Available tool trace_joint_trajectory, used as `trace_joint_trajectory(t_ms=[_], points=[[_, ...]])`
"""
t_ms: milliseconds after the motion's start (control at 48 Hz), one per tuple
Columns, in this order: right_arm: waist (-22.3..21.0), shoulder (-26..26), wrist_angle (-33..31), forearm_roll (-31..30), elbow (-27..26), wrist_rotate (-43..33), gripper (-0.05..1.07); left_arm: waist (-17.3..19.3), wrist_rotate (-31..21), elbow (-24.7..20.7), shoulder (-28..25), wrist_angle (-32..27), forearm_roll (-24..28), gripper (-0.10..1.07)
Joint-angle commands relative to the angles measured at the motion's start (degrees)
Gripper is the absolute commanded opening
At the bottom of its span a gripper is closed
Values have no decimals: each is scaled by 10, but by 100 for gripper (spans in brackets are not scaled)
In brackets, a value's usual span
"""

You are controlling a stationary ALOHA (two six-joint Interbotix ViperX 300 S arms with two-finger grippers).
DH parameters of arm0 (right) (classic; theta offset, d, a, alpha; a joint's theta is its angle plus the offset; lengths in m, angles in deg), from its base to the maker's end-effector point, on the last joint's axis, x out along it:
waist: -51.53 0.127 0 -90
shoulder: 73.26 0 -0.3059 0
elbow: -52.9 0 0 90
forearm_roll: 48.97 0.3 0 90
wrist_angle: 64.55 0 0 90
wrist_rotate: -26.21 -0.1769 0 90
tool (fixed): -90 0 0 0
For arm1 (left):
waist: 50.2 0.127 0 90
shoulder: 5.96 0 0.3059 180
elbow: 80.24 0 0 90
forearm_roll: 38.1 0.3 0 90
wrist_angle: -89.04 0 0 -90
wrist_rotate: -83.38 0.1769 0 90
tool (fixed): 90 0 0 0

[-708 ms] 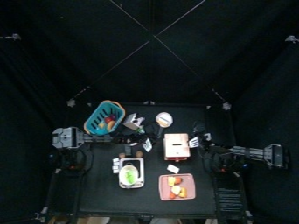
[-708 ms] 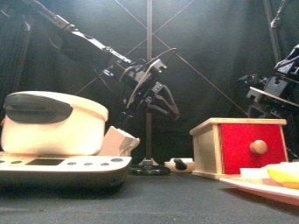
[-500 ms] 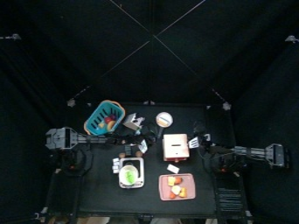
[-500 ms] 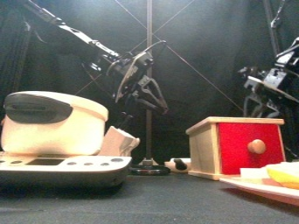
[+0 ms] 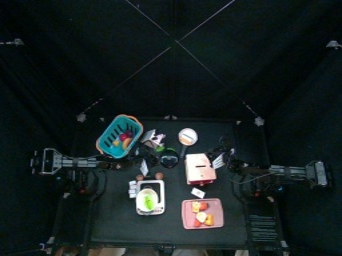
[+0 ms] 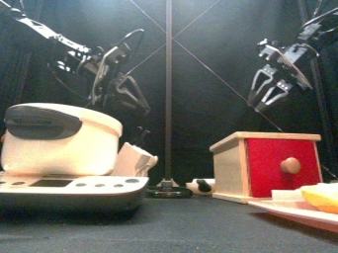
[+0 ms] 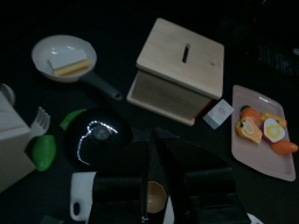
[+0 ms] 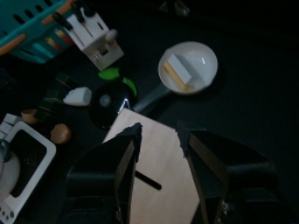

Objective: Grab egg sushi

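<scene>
- Egg sushi (image 8: 184, 68): a yellow-topped white block lying in the small white pan (image 5: 187, 135). Its long axis runs roughly crosswise to the pan's handle.
- Pan: from above, it sits at 11 o'clock from the wooden box (image 5: 201, 164).
- Right claw (image 8: 158, 131): raised, jaws wide apart and empty. The sushi lies at about 10 o'clock from it, and this is probably the readier arm.
- Left claw (image 6: 113, 84): raised on the other side, with the sushi at about 1 o'clock. Its jaw state cannot be told.

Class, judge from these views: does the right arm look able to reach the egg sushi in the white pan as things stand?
Probably yes. The right gripper hangs open above the wooden box, and the egg sushi lies uncovered in the white pan beside it.
</scene>
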Motion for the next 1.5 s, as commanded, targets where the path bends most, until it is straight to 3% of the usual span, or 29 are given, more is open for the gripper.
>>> trace_joint_trajectory(t_ms=[0,125,250,479,729,958,1250,1479], points=[[-14,11,3,-4,-37,8,78,-1,1,12,25,19,11,56],[-34,36,-4,47,-78,69,78,-1,1,31,51,20,29,56],[-68,59,-38,147,-123,161,78,-1,1,54,83,25,38,56],[-142,90,-47,312,-187,404,78,-1,1,96,132,40,40,56],[-242,159,-13,461,-211,636,78,-1,1,103,163,35,76,56],[-267,252,14,513,-229,752,79,-1,0,115,167,36,83,56],[-278,351,10,501,-272,766,80,3,0,121,167,35,83,56],[-277,403,5,482,-300,766,94,3,-1,123,167,35,83,56]])
